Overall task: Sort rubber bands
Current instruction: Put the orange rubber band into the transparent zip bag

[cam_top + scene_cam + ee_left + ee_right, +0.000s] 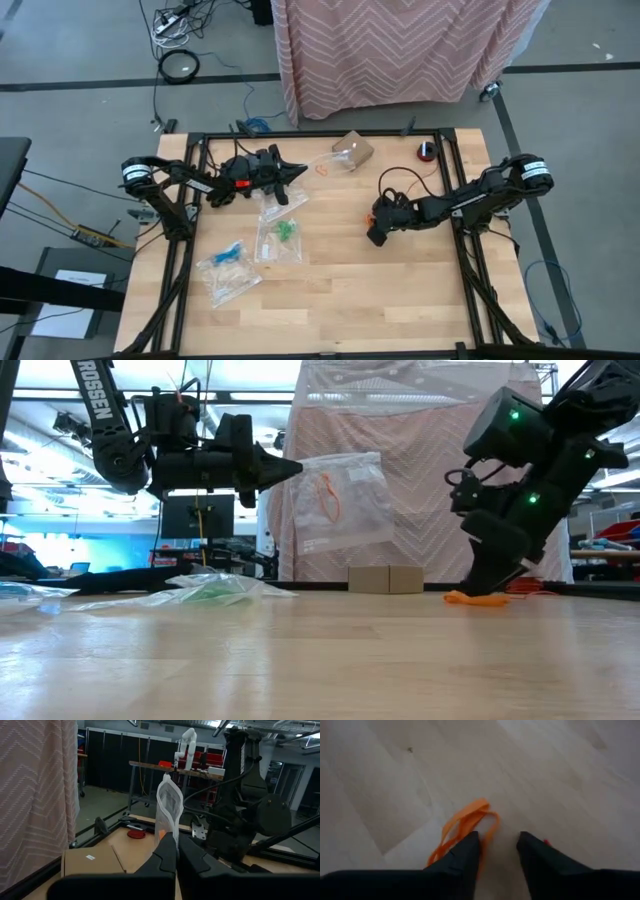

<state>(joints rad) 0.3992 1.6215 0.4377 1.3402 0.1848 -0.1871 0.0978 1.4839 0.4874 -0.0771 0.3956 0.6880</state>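
My left gripper (295, 467) is shut on a clear zip bag (345, 500), held high above the table's far left part, with orange rubber bands (328, 495) inside it. An orange rubber band (467, 825) lies flat on the wood right of the middle. My right gripper (497, 842) slants down over it, open. One finger (469, 847) stands over the band's strands and the other (532, 850) beside its loop. Bags with green rubber bands (285, 232) and blue rubber bands (230, 255) lie flat at the left. My left gripper pinches the clear bag's upper corner (307, 463) between its two shut fingers, which point about level toward the table's right. The bag is lifted clear and hangs below and beyond the fingertips. My right gripper's one fingertip overlaps the orange band; whether it touches it I cannot tell.
A small cardboard box (357, 148) and a red-and-black round object (427, 151) sit at the table's far edge. Three clear bags (283, 205) lie left of the middle. Bare wood (380, 300) stretches across the near half. A black frame (470, 290) borders the table.
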